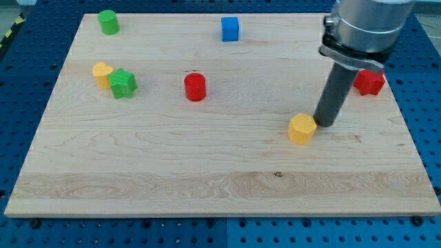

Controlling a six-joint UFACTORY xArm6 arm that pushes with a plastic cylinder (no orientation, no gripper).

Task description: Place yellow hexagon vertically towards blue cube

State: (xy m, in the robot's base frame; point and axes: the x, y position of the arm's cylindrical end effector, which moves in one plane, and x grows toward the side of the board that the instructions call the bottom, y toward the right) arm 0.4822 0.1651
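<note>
Only the red block's edge hides behind the rod; no claw shows, my tip [325,124] beside the yellow hexagon [302,129].

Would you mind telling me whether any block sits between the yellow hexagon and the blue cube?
Nothing visible does. The yellow hexagon lies toward the view's bottom right, with my tip right beside it on its right. The blue cube is near the view's top. The red cylinder stands left of that line.
</note>
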